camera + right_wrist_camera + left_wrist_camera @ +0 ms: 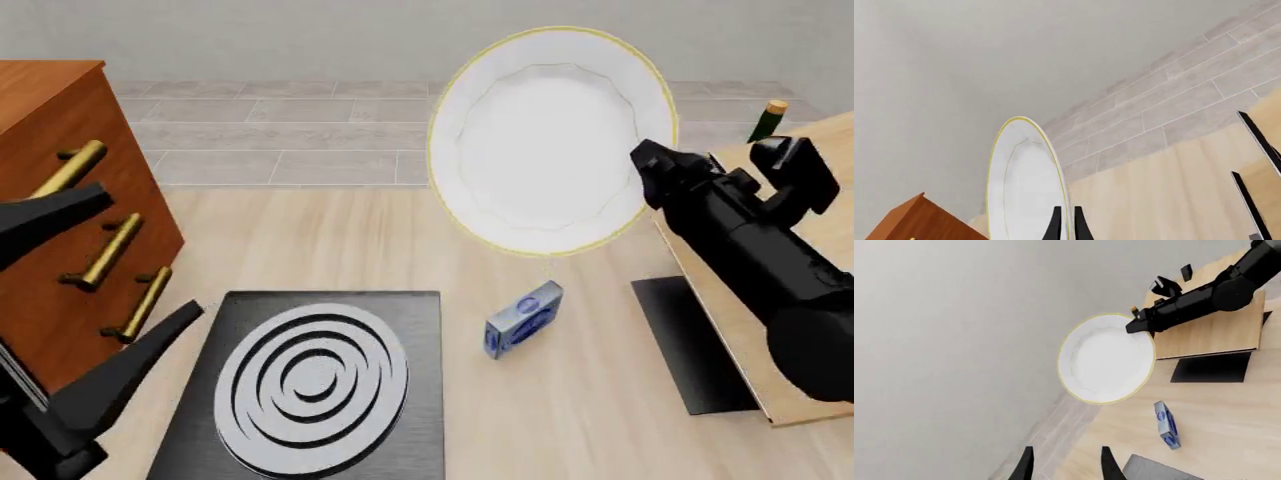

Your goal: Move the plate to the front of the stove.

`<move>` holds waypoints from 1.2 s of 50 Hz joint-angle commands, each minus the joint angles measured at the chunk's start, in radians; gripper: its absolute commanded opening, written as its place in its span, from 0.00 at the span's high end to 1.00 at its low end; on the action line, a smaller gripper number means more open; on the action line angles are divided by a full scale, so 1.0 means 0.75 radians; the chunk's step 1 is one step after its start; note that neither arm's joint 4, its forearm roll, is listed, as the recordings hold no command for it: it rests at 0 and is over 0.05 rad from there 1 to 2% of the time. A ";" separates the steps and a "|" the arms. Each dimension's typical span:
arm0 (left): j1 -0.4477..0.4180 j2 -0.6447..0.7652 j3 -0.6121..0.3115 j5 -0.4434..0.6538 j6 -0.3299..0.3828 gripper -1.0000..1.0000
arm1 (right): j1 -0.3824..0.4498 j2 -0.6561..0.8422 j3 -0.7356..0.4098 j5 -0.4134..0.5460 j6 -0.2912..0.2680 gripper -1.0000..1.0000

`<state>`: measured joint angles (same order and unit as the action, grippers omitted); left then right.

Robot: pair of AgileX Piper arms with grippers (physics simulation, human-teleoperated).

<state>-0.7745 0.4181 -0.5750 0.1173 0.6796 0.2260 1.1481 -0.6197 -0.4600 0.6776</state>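
The plate (547, 140), white with a thin yellow rim, hangs tilted nearly upright in the air above the table's far middle. My right gripper (647, 165) is shut on its right edge. It shows face-on in the left wrist view (1104, 360) and edge-on in the right wrist view (1024, 190), where the fingers (1056, 225) pinch the rim. The stove (320, 385), a black slab with grey ringed burner, lies at the front left of the table. My left gripper (154, 250) stands open and empty over the stove's left side.
A small blue box (523, 318) lies on the table just right of the stove. A wooden cabinet with brass handles (67, 200) stands at the left. A dark flat mat (687, 340) and a wooden board (747, 360) lie at the right, with a green bottle (767, 120) behind.
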 commanded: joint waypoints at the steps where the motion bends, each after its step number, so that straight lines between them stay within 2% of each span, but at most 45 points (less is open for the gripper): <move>1: 0.017 -0.074 -0.008 0.108 -0.114 0.00 | 0.044 0.272 -0.211 -0.033 0.090 1.00; 9: 0.010 -0.098 0.008 0.126 -0.134 0.00 | 0.086 0.403 -0.316 -0.040 0.132 1.00; 21: 0.019 -0.102 0.042 0.113 -0.158 0.00 | 0.103 0.685 -0.449 -0.174 0.274 1.00; 26: 0.028 -0.101 0.040 0.116 -0.159 0.00 | 0.122 0.768 -0.516 -0.176 0.288 1.00; 27: 0.031 -0.101 0.037 0.117 -0.164 0.00 | 0.118 0.785 -0.513 -0.211 0.318 1.00; 28: 0.033 -0.101 0.039 0.116 -0.162 0.00 | 0.128 0.798 -0.543 -0.176 0.300 1.00; 32: 0.042 -0.097 0.042 0.113 -0.168 0.00 | 0.136 0.852 -0.587 -0.176 0.332 1.00; 40: 0.052 -0.100 0.035 0.116 -0.168 0.00 | 0.164 0.948 -0.700 -0.128 0.325 1.00; 60: 0.078 -0.105 0.047 0.123 -0.166 0.00 | 0.194 1.189 -0.873 -0.131 0.366 1.00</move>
<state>-0.7276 0.3396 -0.5469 0.2104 0.5556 0.3597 1.9587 -1.2119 -0.5512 0.9290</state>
